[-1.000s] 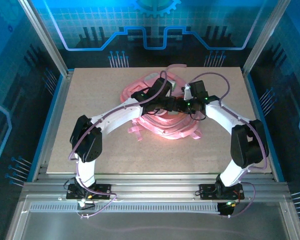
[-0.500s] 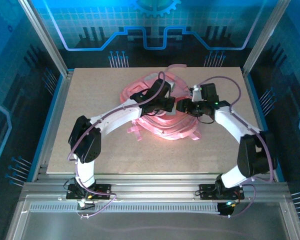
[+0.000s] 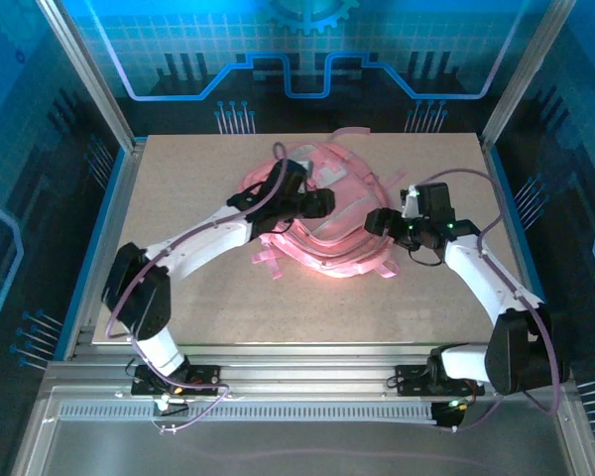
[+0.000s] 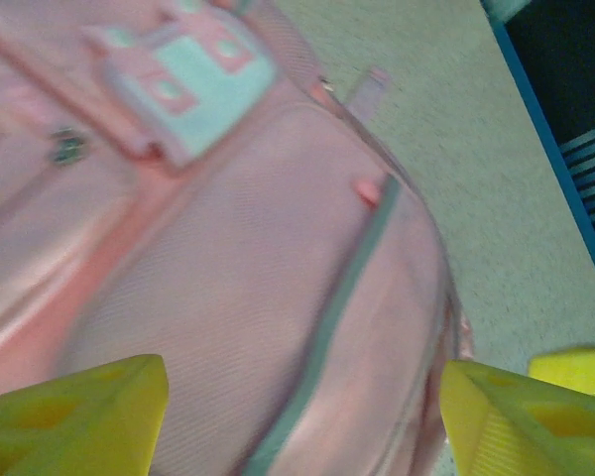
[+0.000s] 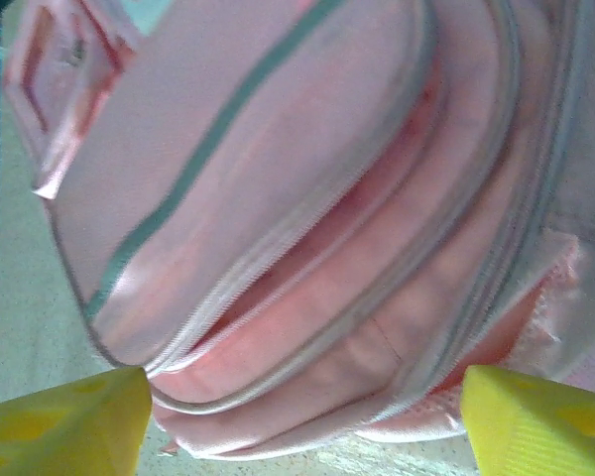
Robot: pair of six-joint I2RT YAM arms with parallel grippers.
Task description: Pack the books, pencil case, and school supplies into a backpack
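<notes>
From above, the pink backpack (image 3: 327, 233) lies toward the far side of the table (image 3: 178, 297), with the left gripper (image 3: 322, 203) over it and the right gripper (image 3: 375, 222) at its right edge. At the left wrist, yellow fingers (image 4: 74, 412) are spread wide over a front pocket, holding nothing. At the right wrist, the fingers (image 5: 59, 421) are likewise parted above a gaping zip opening.

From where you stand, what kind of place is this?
Probably a robot test cell, not a home: aluminium frame posts, blue circuit-print wall panels, and a plain board table with a pink backpack on it.
</notes>
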